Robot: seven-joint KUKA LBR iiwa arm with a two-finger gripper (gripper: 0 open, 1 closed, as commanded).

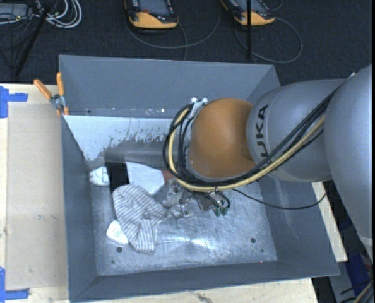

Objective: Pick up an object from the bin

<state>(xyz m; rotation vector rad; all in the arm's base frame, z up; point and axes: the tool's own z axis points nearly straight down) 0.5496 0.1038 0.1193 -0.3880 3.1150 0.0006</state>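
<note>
The orange wrist cover (219, 137) hangs above the hand (182, 206), down on the right edge of a crumpled striped cloth (134, 214) in the bin (175, 87). How wide the hand stands, I cannot tell.

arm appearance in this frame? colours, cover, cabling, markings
Rounded silver-grey arm links with dark KUKA lettering. At the wrist an orange dome cover, with black and yellow cables looped around it. Beneath sits a small metallic gripper.

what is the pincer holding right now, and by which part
Cannot be told: the pincer is down at the right edge of the crumpled striped cloth in the left half of the bin, but no grip on it can be made out.
</note>
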